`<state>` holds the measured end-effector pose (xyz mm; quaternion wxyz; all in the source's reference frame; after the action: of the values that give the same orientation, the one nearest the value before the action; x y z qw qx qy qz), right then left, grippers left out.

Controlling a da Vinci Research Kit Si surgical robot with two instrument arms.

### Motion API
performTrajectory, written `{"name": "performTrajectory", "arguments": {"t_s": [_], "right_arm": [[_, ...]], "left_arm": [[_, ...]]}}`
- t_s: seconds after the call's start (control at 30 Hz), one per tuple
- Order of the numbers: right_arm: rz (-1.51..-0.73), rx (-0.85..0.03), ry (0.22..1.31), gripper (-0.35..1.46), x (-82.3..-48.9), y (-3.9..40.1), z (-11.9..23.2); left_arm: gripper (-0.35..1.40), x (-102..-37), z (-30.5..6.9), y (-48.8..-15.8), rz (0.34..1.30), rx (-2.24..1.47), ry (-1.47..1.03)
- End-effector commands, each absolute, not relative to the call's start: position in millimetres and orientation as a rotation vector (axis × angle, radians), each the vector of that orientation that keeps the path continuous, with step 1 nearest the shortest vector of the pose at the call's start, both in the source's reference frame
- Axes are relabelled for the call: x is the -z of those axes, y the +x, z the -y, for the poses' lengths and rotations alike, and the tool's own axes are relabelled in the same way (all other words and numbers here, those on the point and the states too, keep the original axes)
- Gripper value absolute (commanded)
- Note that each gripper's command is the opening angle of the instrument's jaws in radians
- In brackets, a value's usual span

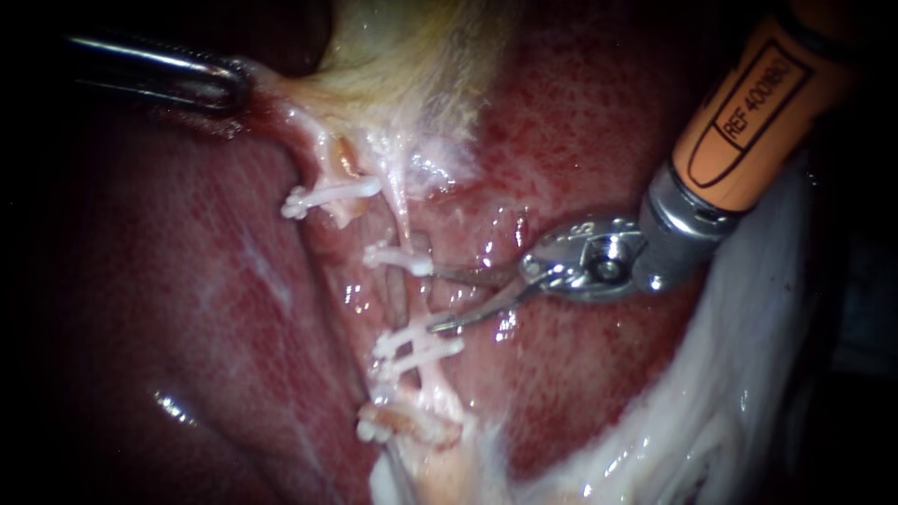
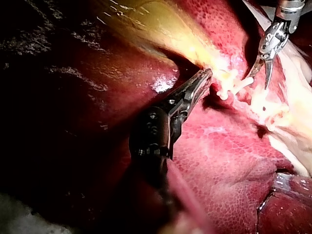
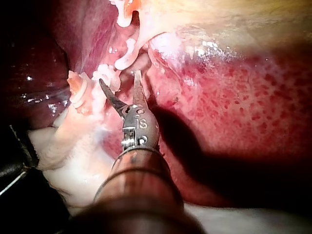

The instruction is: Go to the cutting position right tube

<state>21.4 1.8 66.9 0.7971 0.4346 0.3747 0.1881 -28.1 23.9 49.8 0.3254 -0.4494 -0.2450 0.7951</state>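
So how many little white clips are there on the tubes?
5, I think. One clip sits highest, furthest left; one on the right tube above the right instrument's open blades; two close together below them; one lowest. Others may be hidden.

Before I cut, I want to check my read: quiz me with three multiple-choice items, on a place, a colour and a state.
1. The right instrument has its tip: A beside the tube, between two clips; B past the last clip; C far from the tube.
2. The clips are: A blue; B white; C black.
3. The right instrument is: A shut, empty; B shut on a clip; C open.
A, its tip lies by the tube between clips; B, all show white; C, a gap shows between its blades.
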Motion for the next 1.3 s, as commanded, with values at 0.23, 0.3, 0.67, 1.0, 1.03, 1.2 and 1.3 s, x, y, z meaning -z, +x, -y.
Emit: {"name": "performTrajectory", "arguments": {"t_s": [0.23,0.3,0.67,1.0,1.03,1.2,1.3], "right_arm": [[-0.839,-0.4,1.015,1.27,-68.1,23.5,-0.8],[-0.872,-0.381,1.045,1.27,-68.2,23.9,-0.6],[-1.068,-0.327,1.173,1.15,-68.3,25.6,-0.8],[-1.138,-0.361,1.207,1.01,-68.1,27.7,-1.0],[-1.134,-0.378,1.206,1.01,-68.1,27.9,-1.0],[-1.143,-0.408,1.182,1.1,-68.1,29.8,-1.2],[-1.148,-0.417,1.176,1.11,-68.1,30.5,-1.3]], "left_arm": [[-0.35,-49.8,-23.9,-28.1,0.642,-2.084,-1.178],[-0.35,-49.8,-23.9,-28.1,0.642,-2.084,-1.178],[-0.35,-49.7,-23.9,-28.1,0.642,-2.084,-1.178],[-0.35,-49.8,-23.9,-28.2,0.642,-2.084,-1.178],[-0.35,-49.8,-23.9,-28.2,0.642,-2.084,-1.178],[-0.35,-49.8,-23.9,-28.3,0.641,-2.084,-1.178],[-0.35,-49.8,-23.9,-28.3,0.641,-2.084,-1.178]]}}
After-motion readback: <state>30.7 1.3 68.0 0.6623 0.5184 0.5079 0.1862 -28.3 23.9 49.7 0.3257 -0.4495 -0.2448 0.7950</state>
